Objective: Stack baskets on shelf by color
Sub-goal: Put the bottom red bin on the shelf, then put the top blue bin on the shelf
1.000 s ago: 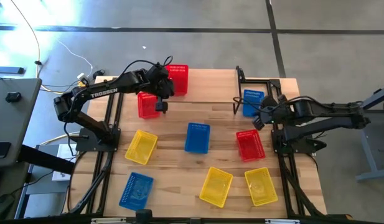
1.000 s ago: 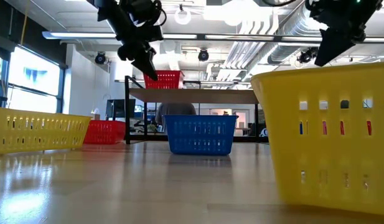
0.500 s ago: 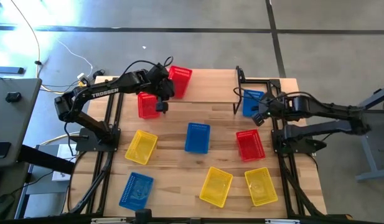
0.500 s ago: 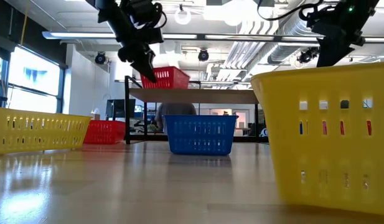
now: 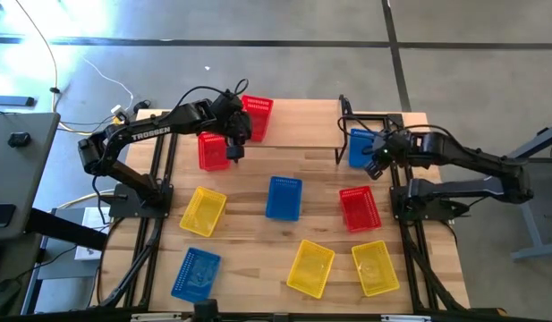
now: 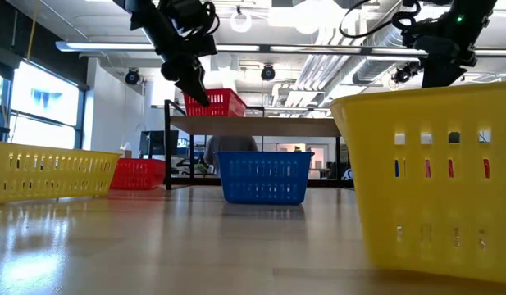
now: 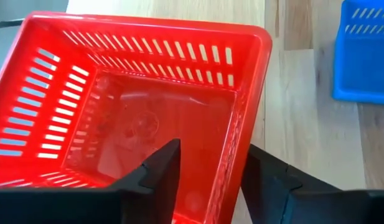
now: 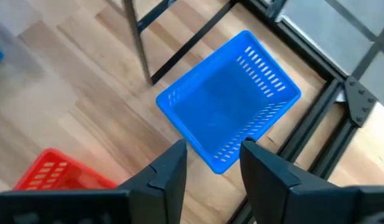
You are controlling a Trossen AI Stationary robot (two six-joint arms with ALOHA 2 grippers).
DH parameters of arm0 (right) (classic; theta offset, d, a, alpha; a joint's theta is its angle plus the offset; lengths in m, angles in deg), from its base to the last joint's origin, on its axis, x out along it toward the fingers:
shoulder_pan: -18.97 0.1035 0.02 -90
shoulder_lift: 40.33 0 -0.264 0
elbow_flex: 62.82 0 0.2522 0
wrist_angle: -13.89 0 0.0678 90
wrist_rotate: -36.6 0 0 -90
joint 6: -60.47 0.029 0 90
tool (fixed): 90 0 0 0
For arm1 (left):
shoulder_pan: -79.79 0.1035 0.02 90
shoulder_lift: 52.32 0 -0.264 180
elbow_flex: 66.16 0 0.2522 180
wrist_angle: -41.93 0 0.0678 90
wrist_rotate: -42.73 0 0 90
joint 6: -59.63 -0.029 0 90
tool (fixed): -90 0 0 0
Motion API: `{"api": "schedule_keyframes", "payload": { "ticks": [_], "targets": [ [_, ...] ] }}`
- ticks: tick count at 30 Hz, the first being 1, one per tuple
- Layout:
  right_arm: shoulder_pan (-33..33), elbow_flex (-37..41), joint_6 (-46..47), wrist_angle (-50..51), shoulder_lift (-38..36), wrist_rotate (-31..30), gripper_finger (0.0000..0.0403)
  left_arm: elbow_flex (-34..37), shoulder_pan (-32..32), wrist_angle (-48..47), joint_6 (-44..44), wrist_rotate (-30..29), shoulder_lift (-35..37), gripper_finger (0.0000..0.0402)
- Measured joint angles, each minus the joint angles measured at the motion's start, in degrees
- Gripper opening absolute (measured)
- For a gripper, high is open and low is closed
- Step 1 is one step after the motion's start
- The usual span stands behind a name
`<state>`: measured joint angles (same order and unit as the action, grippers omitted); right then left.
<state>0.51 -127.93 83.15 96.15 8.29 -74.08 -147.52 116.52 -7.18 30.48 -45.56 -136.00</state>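
Note:
A red basket [image 5: 256, 116] stands skewed on the left end of the shelf [image 6: 261, 125], resting on its bottom. My left gripper [image 7: 210, 155] is open at the basket's near corner, one finger inside and one outside its wall. To the right of the shelf a blue basket [image 8: 229, 118] sits on the table. My right gripper [image 8: 213, 155] hangs open above that basket, touching nothing. A second red basket [image 5: 213, 150] lies on the table below my left gripper [image 5: 239, 136]. My left gripper straddles the red basket's side wall [image 7: 244, 143] near a corner, coming down at a slant from the table's left. I cannot tell whether either finger touches the wall. The basket rests on the shelf.
Loose on the table lie a blue basket [image 5: 284, 197], a red one [image 5: 359, 207], yellow ones [image 5: 204, 211] [image 5: 310, 266] [image 5: 375, 266] and another blue one [image 5: 197, 273]. The shelf's black legs [image 5: 341, 134] stand beside the right-hand blue basket.
The red basket on the shelf has tipped, turned a little and settled skewed on the board, while my left gripper stayed beside it. My right arm has swung toward the table's far edge, bringing its gripper over the blue basket beside the shelf.

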Motion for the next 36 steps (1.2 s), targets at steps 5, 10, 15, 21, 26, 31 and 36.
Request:
{"api": "schedule_keyframes", "payload": {
  "ticks": [5, 10, 15, 21, 26, 31, 36],
  "targets": [
    [-2.0, 0.0, -9.0, -0.5, 1.9, 2.7, 0.016, 0.0, 0.0, 0.0, 1.5, 0.0, 0.1, 0.0163],
    [-3.8, 0.0, -18.2, -0.5, 5.3, 6.4, 0.0165, -0.1, 0.0, 0.9, 1.8, 0.0, 0.1, 0.0172],
    [-4.4, 0.0, -25.6, -0.4, 9.6, 8.8, 0.0165, -0.1, -0.4, 2.1, 3.5, 0.0, 0.2, 0.0173],
    [-4.4, 0.0, -29.8, -0.5, 14.3, 9.4, 0.0165, -0.2, -1.0, 2.5, 3.5, 0.0, 1.7, 0.0173],
    [-4.4, 0.4, -30.4, -1.3, 16.8, 9.3, 0.0165, -0.2, -1.2, 2.8, 3.5, -0.4, 4.0, 0.0173],
    [-4.4, 3.2, -28.8, -4.0, 17.5, 8.5, 0.0165, -0.2, -1.2, 2.8, 4.0, -1.1, 6.5, 0.0173],
    [-4.4, 6.2, -27.7, -7.4, 17.5, 7.2, 0.0165, -0.2, -1.2, 4.1, 4.1, -1.1, 9.1, 0.0173]
  ]
}}
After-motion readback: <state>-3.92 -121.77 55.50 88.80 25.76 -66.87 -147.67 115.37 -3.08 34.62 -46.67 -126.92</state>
